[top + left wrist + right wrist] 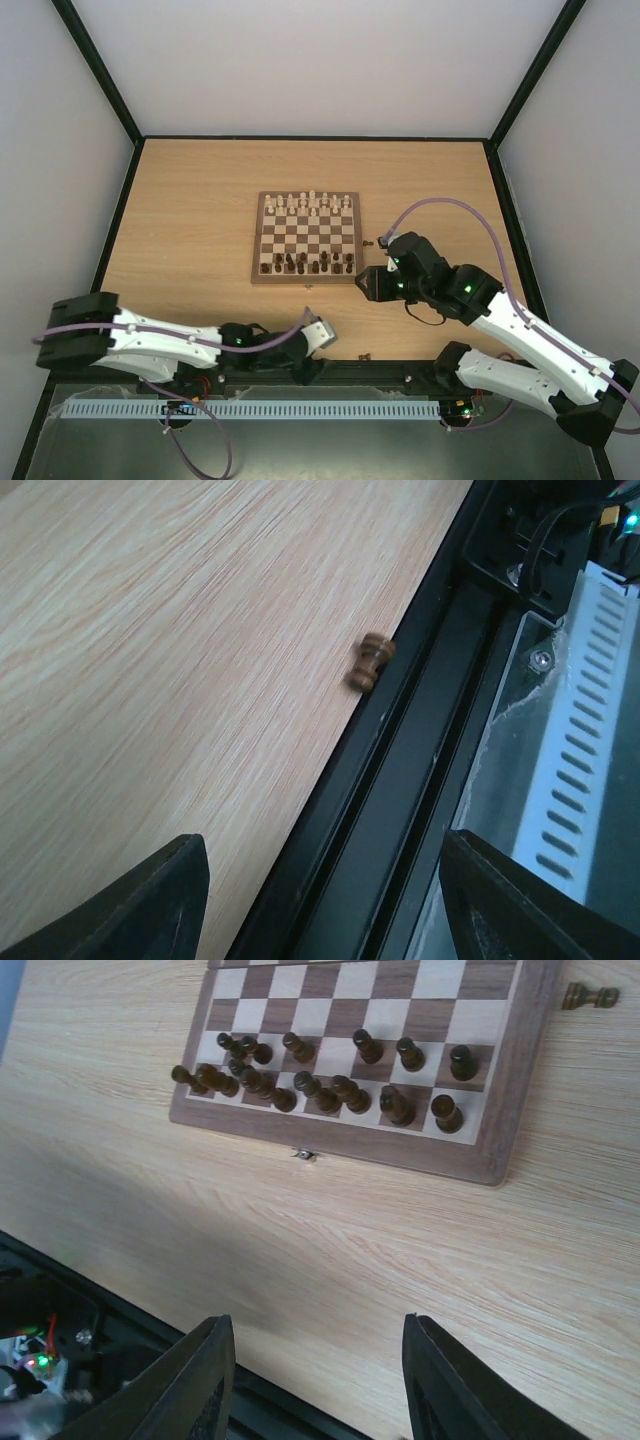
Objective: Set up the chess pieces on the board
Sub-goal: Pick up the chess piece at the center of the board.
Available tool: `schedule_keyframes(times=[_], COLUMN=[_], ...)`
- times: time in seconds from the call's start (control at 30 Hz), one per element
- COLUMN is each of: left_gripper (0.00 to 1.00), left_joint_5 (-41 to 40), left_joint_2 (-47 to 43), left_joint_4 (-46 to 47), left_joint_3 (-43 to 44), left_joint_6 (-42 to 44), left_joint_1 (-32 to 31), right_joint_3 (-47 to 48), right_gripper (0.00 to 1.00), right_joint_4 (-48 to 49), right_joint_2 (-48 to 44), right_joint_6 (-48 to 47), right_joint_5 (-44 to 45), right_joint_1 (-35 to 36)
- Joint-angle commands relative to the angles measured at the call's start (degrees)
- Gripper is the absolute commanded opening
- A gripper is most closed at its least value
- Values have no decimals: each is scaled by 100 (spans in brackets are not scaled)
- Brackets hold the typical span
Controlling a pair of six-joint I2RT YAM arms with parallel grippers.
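The board lies mid-table, with pale pieces along its far rows and several dark brown chess pieces on its two near rows. They also show in the right wrist view on the board. One dark piece lies on the table off the board's right side. Another dark piece lies on its side by the table's near edge. My left gripper is open and empty, a short way left of that piece. My right gripper is open and empty over bare table by the board's near right corner.
A black rail runs along the table's near edge, right beside the fallen piece. Beyond it is a white slotted strip. Black posts and pale walls close the table's sides and back. A small metal latch sticks out of the board's near edge.
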Motion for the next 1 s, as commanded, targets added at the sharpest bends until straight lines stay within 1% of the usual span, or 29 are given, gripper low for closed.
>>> schedule_keyframes(times=[0.0, 0.2, 0.37, 0.57, 0.63, 0.73, 0.97], left_gripper=[66, 63, 56, 46, 42, 38, 38], left_joint_5=[-1491, -1370, -974, -471, -385, -353, -506], left_joint_2=[824, 2003, 2590, 2693, 2715, 2766, 2927], left_joint_4=[438, 798, 1059, 1598, 1743, 1845, 2082], left_joint_3=[705, 1372, 1567, 1396, 1302, 1212, 969], left_joint_6=[664, 952, 1026, 985, 988, 1040, 1245], left_joint_1=[-452, -455, -403, -405, -410, -426, -427], right_joint_3=[36, -34, -42, -62, -85, -103, -180], right_gripper=[47, 47, 47, 47, 47, 48, 48], right_joint_4=[74, 120, 29, -50, -69, -86, -58], right_joint_2=[-207, -364, -469, -549, -570, -597, -607], right_joint_6=[37, 7, -75, -169, -190, -204, -204], right_joint_5=[-291, -387, -404, -438, -441, -446, -472], right_joint_1=[20, 20, 16, 21, 21, 16, 21])
